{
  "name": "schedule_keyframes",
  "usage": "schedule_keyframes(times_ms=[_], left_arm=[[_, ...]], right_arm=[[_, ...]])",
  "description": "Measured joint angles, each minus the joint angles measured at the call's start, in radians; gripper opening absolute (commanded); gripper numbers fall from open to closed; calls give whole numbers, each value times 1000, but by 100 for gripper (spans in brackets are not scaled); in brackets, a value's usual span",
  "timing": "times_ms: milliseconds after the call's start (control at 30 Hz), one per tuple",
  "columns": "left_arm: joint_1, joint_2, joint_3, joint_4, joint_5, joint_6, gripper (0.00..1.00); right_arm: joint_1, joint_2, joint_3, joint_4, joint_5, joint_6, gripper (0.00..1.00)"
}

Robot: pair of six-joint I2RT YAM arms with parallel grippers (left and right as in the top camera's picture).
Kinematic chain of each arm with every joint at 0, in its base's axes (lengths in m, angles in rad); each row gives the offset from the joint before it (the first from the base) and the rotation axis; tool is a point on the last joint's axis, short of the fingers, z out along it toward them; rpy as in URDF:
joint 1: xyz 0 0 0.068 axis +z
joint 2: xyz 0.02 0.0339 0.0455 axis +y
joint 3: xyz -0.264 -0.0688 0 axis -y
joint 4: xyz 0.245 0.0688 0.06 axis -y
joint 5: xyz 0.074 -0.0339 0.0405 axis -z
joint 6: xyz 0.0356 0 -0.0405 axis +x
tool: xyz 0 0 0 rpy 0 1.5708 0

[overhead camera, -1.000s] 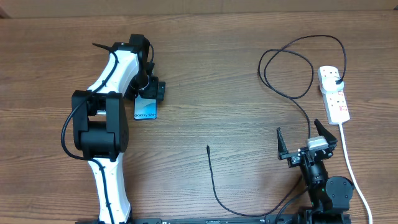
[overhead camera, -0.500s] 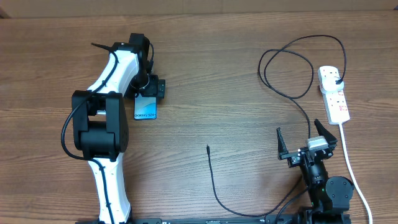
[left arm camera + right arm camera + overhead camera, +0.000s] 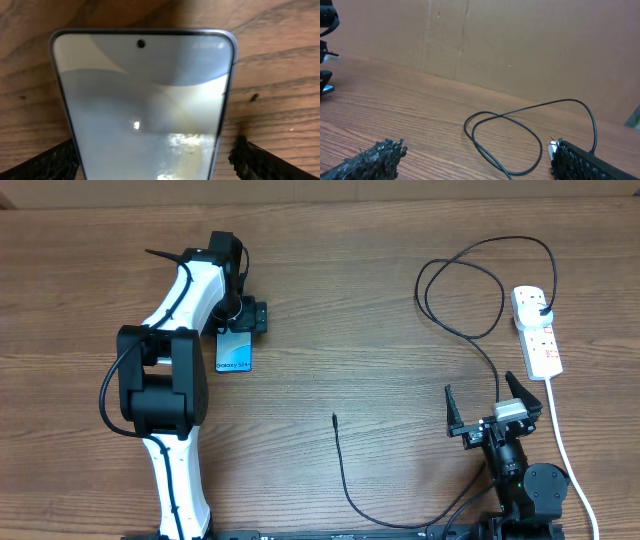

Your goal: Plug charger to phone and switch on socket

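The phone [image 3: 235, 353] lies flat on the wood table at the left, light blue screen up, with its "Galaxy" text at the near end. My left gripper [image 3: 240, 330] is open and straddles its far end. In the left wrist view the phone [image 3: 145, 95] fills the space between the fingers [image 3: 155, 162], with a gap at the right finger. The charger cable [image 3: 342, 470] lies with its tip free at mid-table. It loops back to its plug in the socket strip [image 3: 540, 345] at the far right. My right gripper [image 3: 490, 410] is open and empty, and the cable loop [image 3: 505, 135] lies ahead of its fingers [image 3: 480, 162].
The strip's white cord [image 3: 562, 450] runs down the right edge past my right arm. A cardboard wall [image 3: 520, 45] stands behind the table. A sliver of the white strip [image 3: 552, 149] shows beside the right finger.
My left gripper has shifted slightly toward the far side over the phone's end. The phone, cable and right arm have stayed put.
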State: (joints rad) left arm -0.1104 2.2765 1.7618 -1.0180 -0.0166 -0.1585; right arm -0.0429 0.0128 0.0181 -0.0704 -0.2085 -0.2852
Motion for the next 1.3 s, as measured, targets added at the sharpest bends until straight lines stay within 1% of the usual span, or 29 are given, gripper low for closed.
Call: schedule_keyframes(times_ms=[400, 833, 1033, 1200, 1300], left_arm=[[-8, 0, 0, 9, -2, 1, 100], [-8, 0, 0, -22, 0, 81, 100], [-8, 0, 0, -22, 0, 88, 100], [-8, 0, 0, -24, 0, 89, 94], [-8, 0, 0, -26, 0, 91, 93]], right_arm=[[0, 0, 0, 0, 0, 0, 100], [0, 0, 0, 0, 0, 0, 100], [0, 0, 0, 0, 0, 0, 100], [0, 0, 0, 0, 0, 0, 100], [0, 0, 0, 0, 0, 0, 100]])
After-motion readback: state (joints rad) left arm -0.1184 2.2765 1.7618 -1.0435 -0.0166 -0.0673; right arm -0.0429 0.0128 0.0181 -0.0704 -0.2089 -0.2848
